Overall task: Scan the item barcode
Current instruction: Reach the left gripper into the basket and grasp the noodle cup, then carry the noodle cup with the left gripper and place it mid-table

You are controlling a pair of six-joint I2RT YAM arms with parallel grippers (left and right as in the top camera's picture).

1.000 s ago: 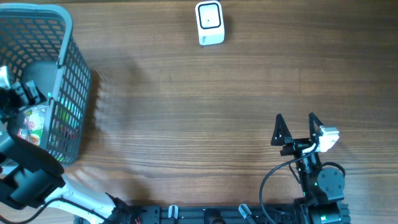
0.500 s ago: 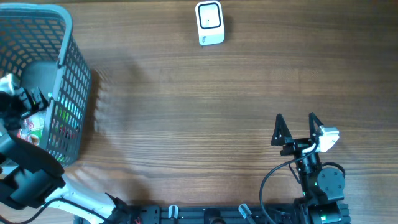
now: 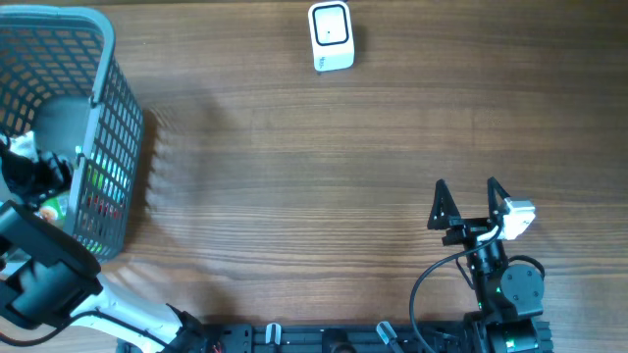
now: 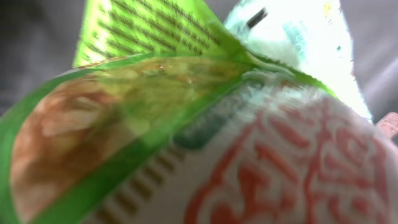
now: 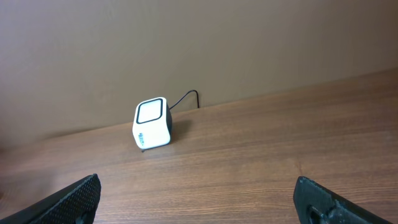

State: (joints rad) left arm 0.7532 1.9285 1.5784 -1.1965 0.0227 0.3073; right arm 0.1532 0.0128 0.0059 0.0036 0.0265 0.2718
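The item, a green and white packet with red lettering, fills the left wrist view, blurred and very close. From overhead only a sliver of the packet shows inside the grey basket. My left gripper is down in the basket right over it. Its fingers are hidden, so I cannot tell how the jaws stand. The white barcode scanner stands at the table's far edge and appears as the scanner in the right wrist view. My right gripper rests open and empty near the front right.
The basket's mesh wall rises beside my left arm at the table's left edge. A dark cable runs from the scanner to the wall behind it. Bare wooden tabletop lies between basket, scanner and right arm.
My left gripper has sunk lower into the basket onto the packet, which now shows less from overhead. The right arm has not moved.
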